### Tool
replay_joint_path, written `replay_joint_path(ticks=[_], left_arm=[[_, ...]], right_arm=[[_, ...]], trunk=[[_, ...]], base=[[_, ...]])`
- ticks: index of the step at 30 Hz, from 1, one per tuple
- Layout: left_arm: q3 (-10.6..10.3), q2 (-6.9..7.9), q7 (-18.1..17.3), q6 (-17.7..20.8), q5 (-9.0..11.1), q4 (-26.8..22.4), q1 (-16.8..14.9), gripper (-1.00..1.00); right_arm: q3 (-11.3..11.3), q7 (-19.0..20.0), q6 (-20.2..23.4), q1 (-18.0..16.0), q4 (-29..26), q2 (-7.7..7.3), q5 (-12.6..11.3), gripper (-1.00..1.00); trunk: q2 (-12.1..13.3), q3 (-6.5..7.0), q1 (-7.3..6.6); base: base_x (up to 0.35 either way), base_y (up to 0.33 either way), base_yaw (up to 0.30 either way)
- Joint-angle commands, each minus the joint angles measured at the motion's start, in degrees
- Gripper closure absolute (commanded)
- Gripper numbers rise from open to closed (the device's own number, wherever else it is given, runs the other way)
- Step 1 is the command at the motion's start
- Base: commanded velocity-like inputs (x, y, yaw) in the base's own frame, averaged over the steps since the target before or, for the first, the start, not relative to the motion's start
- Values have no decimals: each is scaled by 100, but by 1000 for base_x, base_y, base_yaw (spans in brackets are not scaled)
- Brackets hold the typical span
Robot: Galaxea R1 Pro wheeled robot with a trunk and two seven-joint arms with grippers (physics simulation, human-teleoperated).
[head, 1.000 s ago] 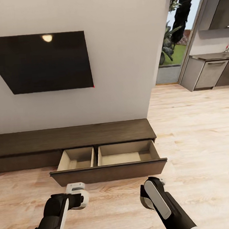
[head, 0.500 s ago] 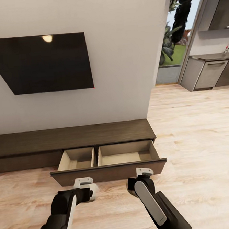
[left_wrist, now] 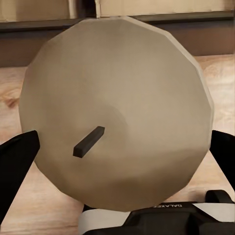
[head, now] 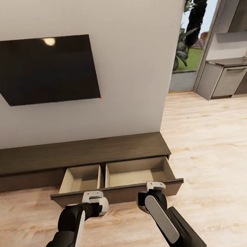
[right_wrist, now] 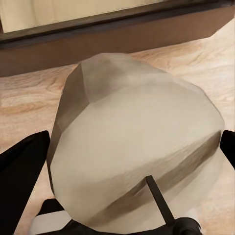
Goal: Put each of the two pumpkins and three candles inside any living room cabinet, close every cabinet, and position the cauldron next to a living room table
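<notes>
Just before open cabinet, candle-laden grippers.

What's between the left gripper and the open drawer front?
A pale candle held in the left gripper, nothing else; the left wrist view shows the drawer front just beyond it.

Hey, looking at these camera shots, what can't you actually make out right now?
- Head view: the floor of the dark-brown wooden pull-out drawer is partly hidden behind its front panel.
- Head view: the long low dark-brown cabinet is cut off by the left edge.
- Left wrist view: the pale beige round candle in the left gripper blocks the middle of the drawer front.
- Right wrist view: the pale beige lumpy candle in the right gripper blocks mostly floor.
</notes>
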Motion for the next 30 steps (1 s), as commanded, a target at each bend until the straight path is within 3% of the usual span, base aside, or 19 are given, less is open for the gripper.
replay_joint_path(ticks=[1,24,30], left_arm=[[0,0,-1,0,1,1,0,100],[-7,0,-1,12,1,5,0,100],[-7,0,-1,9,1,8,0,100]], right_arm=[[0,2,-2,0,0,0,0,100],[9,5,-6,0,0,0,-6,100],[51,28,-17,-14,87,73,3,100]], trunk=[[0,0,0],[0,0,0],[0,0,0]], base=[[329,0,0],[264,0,0],[68,0,0]])
